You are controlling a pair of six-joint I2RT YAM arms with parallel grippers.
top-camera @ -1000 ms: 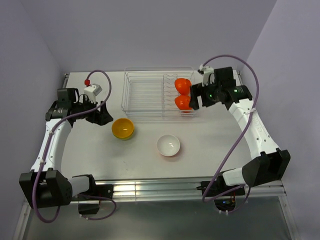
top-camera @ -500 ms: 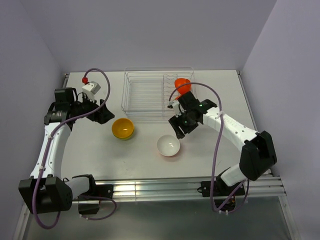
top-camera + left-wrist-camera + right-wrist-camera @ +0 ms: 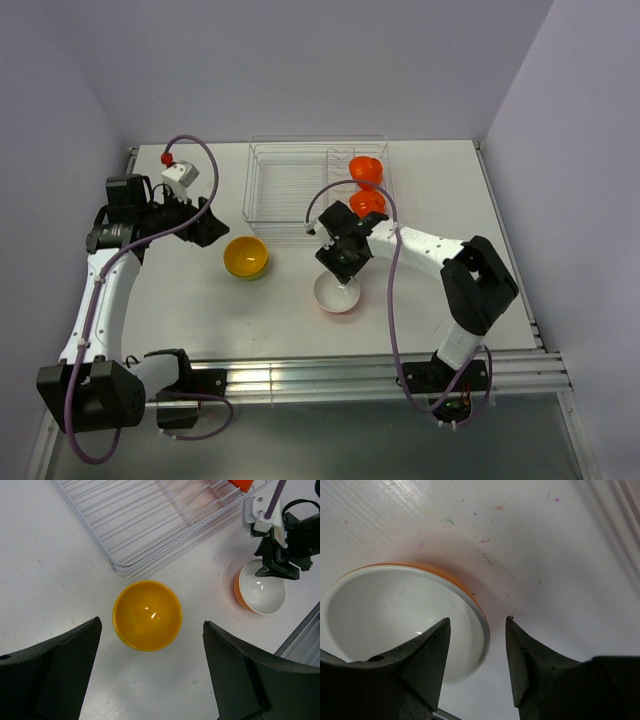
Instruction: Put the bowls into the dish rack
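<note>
Right wrist view: the right hand [image 3: 476, 625] is apart and set astride the edge of the white-lined bowl [image 3: 395, 615]. One finger [image 3: 422, 665] hangs over the white inside and the other is outside the orange wall, so the rim runs between them. That looks like the set-up for a pinch on the rim, a sensible way to lift a shallow bowl sitting mouth-up on the worktop [image 3: 200, 300]. No contact is visible yet. This bowl is the nearest one to the arm bases, just in front of the rack.

A little farther back and to the left sits the yellow bowl [image 3: 147, 615], also mouth-up. The left hand [image 3: 151, 624] hovers above it with fingers spread wide, well clear of the bowl. It seems to be waiting its turn.

Farthest off, the rack [image 3: 285, 185] stands along the back of the worktop. Two red-orange bowls [image 3: 366, 172] stand on edge in its right-hand slots, tipped up so the dividers hold them. Two of four bowls look loaded.
</note>
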